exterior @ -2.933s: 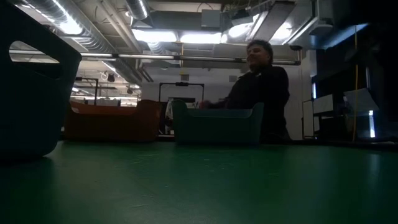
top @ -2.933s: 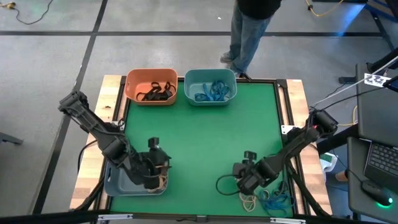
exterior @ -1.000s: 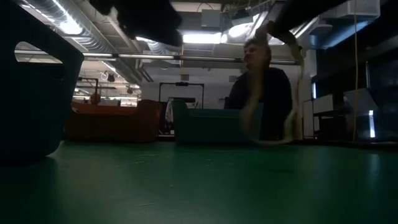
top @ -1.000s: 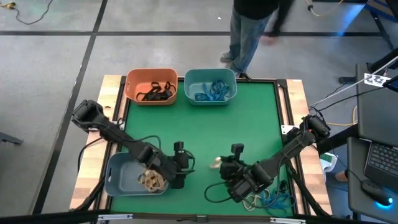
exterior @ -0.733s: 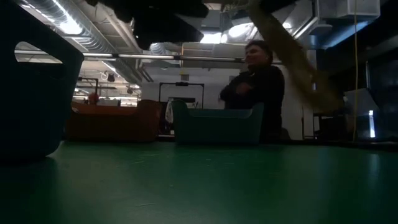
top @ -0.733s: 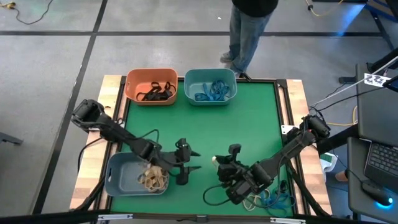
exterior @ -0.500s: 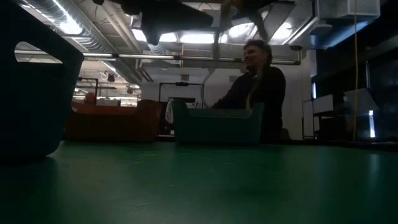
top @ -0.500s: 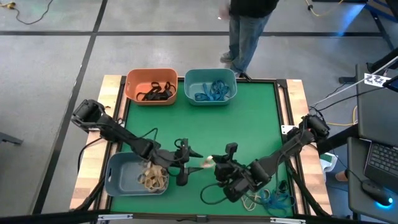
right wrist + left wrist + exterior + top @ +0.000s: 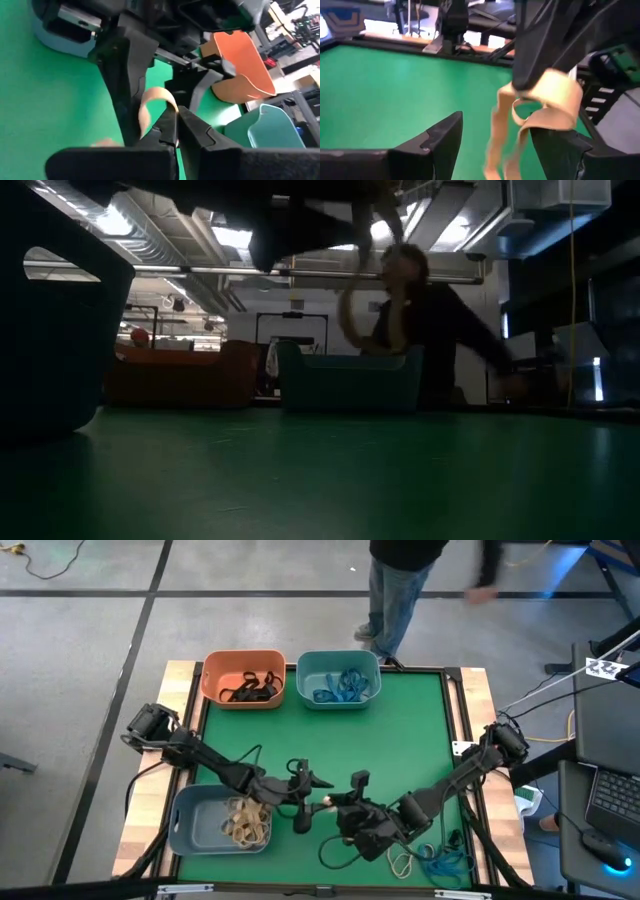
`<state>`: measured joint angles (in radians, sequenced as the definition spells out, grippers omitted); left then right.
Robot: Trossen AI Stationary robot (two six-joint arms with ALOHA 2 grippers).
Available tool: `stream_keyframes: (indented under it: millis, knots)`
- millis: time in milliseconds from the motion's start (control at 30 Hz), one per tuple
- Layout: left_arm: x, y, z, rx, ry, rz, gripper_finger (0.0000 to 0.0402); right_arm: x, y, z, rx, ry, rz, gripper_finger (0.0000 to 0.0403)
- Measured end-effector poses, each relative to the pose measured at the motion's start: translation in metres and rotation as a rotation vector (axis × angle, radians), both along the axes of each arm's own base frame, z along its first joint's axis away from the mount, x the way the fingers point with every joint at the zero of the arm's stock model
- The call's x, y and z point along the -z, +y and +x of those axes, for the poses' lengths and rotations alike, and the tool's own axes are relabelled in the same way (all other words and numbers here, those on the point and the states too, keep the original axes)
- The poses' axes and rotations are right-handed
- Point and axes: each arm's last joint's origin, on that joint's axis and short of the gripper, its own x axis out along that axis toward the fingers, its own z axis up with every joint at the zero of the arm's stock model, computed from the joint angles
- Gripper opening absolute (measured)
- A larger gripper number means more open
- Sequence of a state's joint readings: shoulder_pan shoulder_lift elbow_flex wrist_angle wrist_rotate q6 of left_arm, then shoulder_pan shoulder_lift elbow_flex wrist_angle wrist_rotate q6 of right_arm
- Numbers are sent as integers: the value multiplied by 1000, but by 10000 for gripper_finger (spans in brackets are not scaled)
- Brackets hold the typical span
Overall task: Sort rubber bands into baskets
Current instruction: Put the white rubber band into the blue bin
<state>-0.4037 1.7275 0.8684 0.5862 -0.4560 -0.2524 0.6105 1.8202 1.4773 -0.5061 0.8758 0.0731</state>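
Tan rubber band (image 9: 540, 107) — pinched in the closed right gripper (image 9: 333, 802) above the mat's near centre — hangs with its long axis vertical between the part-open left gripper's (image 9: 313, 794) fingers (image 9: 440, 142).

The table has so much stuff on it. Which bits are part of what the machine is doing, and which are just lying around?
Part of the job:
- tan rubber band pinched in the right gripper
- open left gripper facing it
- grey-blue basket with tan bands
- orange basket with black bands
- teal basket with blue bands
- unsorted bands on the table's near right

Just lying about:
- black cable
- laptop
- person standing behind
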Motion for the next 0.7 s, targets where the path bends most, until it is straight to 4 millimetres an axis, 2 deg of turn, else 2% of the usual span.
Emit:
stream_keyframes:
  millis: [133,433,567,700]
  knots:
    - [-3,-1,1,21,-30,36,228,-1,-2,4,-11,-5,19,10]
    - [-5,-6,1,208,-38,83,223,-10,3,12,-129,-56,5,10]
    - [-5,-8,1,254,-43,81,184,-11,2,14,-162,-50,29,10]
    - [-4,-8,0,279,-32,91,120,-10,0,16,-171,-44,41,10]
